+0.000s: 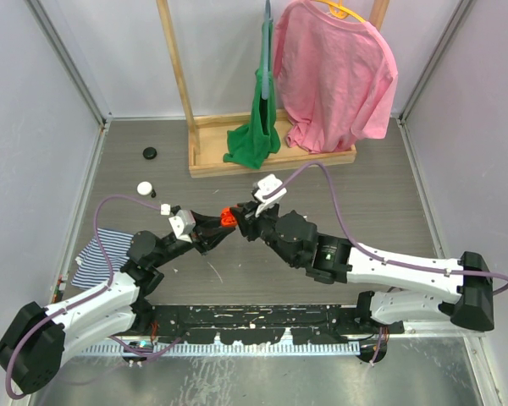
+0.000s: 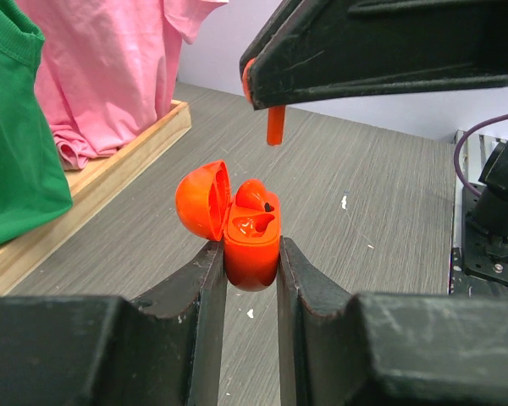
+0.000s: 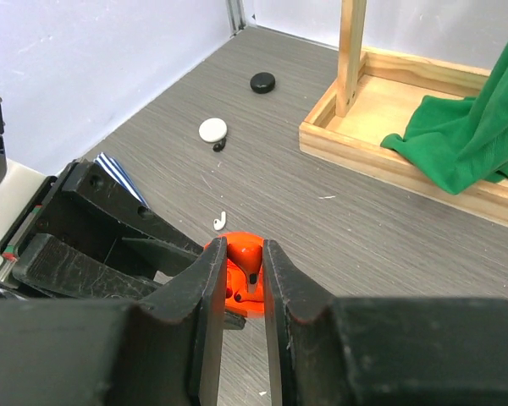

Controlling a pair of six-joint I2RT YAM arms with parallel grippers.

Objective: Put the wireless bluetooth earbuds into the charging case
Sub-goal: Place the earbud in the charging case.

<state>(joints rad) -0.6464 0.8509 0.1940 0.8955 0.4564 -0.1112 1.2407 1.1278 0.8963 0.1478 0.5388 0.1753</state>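
My left gripper [image 2: 251,254] is shut on the orange charging case [image 2: 252,249], which it holds upright above the table. The case's lid [image 2: 201,201] is swung open to the left. One orange earbud [image 2: 254,194] sits in the far slot; the near slot shows empty. Just above the case hangs a second orange earbud [image 2: 275,125], stem pointing down and not touching it. My right gripper [image 3: 244,254] is shut on that earbud [image 3: 247,254], with the case [image 3: 232,292] directly below. In the top view both grippers meet at the orange case [image 1: 229,217] in mid-table.
A wooden rack base [image 1: 271,156] at the back carries a green shirt [image 1: 258,127] and a pink shirt [image 1: 334,76]. A white disc [image 1: 144,188] and a black disc [image 1: 150,153] lie at the back left. A striped cloth [image 1: 102,254] lies beside the left arm.
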